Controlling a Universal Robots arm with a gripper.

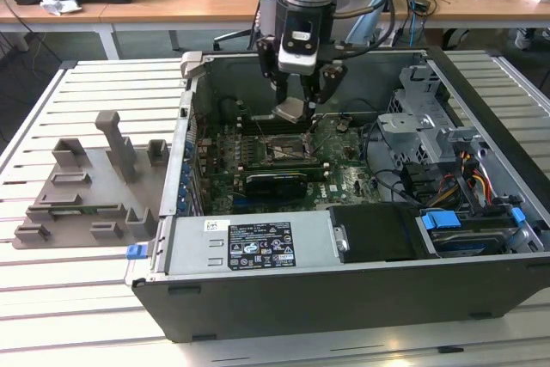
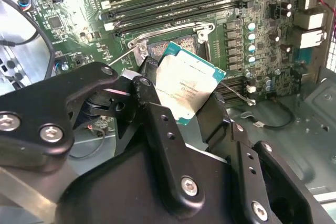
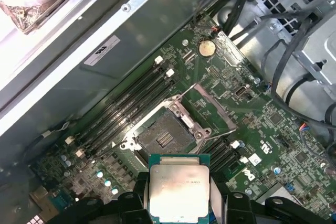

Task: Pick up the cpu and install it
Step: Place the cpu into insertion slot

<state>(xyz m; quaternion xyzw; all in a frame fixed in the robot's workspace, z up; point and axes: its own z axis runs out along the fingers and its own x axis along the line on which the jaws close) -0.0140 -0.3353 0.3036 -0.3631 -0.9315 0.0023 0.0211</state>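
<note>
- One claw (image 1: pixel 298 105), its two fingers closed partway onto opposite edges of the cpu (image 1: pixel 290 111), with nothing else in its hold.
- One cpu, silvery top plate with a green rim. It hangs in the air inside the open computer case (image 1: pixel 344 298), above the motherboard (image 1: pixel 344 174) and near the socket (image 1: pixel 288 150) without touching it.
- In the second wrist view the cpu (image 2: pixel 186 87) sits tilted between the black fingers (image 2: pixel 149 77), one corner pointing at the socket (image 2: pixel 176 45).
- In the first wrist view the cpu (image 3: pixel 178 190) lies just beside the one socket (image 3: pixel 165 137), whose contact field is bare. Its metal frame (image 3: pixel 210 111) is swung up off it.
- Four long memory slots (image 3: pixel 131 103) run along one side of the socket, and one coin battery (image 3: pixel 207 49) lies farther off on the board.
- The case walls leave an open well around the claw. A drive cage (image 1: pixel 421 113) and cables crowd the exterior view's right.
- One grey holder (image 1: pixel 86 186) lies on the slatted table (image 1: pixel 69 298), outside the case on the exterior view's left.
- Print on the cpu plate is too faint to read. A printed label (image 1: pixel 258 245) covers the metal box at the case's near edge, and a small white label (image 3: pixel 101 51) sits on the case wall.
</note>
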